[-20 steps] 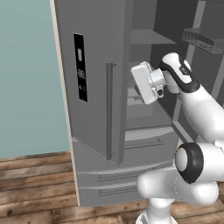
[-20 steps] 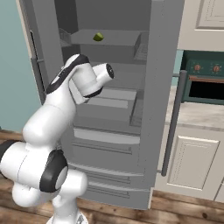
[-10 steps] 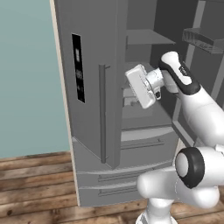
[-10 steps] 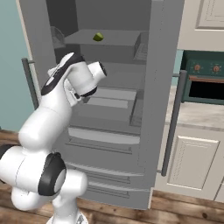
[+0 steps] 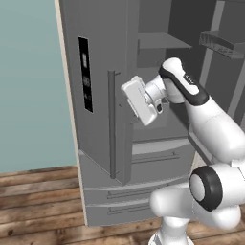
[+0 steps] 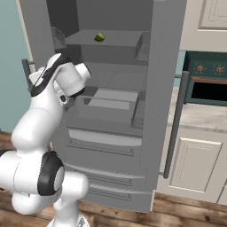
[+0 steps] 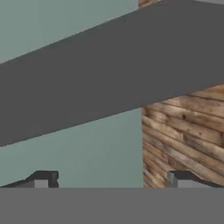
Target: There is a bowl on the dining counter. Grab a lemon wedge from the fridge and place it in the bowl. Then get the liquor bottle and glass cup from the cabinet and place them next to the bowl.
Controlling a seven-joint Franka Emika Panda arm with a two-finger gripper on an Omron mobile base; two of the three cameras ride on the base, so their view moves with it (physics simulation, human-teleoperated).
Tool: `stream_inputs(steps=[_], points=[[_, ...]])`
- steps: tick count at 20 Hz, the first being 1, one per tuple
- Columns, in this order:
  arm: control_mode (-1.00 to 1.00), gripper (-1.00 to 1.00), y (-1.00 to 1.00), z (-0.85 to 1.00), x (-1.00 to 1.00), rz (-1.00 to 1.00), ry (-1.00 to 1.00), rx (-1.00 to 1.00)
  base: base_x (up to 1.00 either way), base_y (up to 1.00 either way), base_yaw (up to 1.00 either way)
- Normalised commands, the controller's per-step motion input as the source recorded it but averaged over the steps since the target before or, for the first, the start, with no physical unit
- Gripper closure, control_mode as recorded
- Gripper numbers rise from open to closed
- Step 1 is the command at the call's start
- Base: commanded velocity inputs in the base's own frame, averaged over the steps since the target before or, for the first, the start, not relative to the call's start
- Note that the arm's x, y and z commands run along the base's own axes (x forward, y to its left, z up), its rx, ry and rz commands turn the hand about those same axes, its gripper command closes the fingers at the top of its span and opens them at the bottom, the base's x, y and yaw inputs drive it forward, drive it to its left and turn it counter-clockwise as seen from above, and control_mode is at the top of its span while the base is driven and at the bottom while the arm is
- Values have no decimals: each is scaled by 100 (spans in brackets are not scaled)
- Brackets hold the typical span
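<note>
While both doors of the tall grey French-door fridge (image 6: 133, 111) stand swung open, the scene reads as follows.

Fridge: its left door (image 5: 95, 95) carries a black display panel (image 5: 85, 74) and a vertical bar handle (image 5: 112, 124); the right door's long bar handle (image 6: 174, 124) hangs at the door's outer edge; grey drawers (image 6: 104, 142) run across the lower part.

Lemon wedge: a small yellow-green piece of citrus (image 6: 99, 37) sits on an upper grey shelf (image 6: 106, 41) inside the fridge, well above the arm's wrist.

Arm: the white Franka arm with dark joints (image 5: 206, 129) reaches up from the base, its wrist bent toward the inner edge of the left door.

Gripper: the white hand with two dark fingers (image 5: 125, 91) sits just beside the left door's edge, near the bar handle; whether it touches is unclear.

Jaws: spread wide with nothing between them (in the hand view the two dark fingertips (image 7: 43, 177) stand far apart at the bottom).

Hand view: a broad dark grey band (image 7: 109, 70) crosses diagonally, with teal wall (image 7: 87, 153) and brown wooden floor planks (image 7: 188, 135) beyond it.

Surroundings: a cream panelled cabinet door (image 6: 195, 164) under a beige marbled countertop (image 6: 199, 116) stands right of the fridge, with a dark oven (image 6: 206, 84) above.
</note>
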Motion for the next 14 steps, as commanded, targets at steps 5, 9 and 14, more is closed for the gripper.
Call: stream_inputs(steps=[5, 9, 14], points=[[-100, -100, 3, 0, 0, 8, 5, 5, 0, 0, 0], [-100, -100, -65, 0, 0, 0, 0, 11, 0, 0, 0], [-100, -100, -74, 0, 4, 0, 0, 13, 0, 0, 0]])
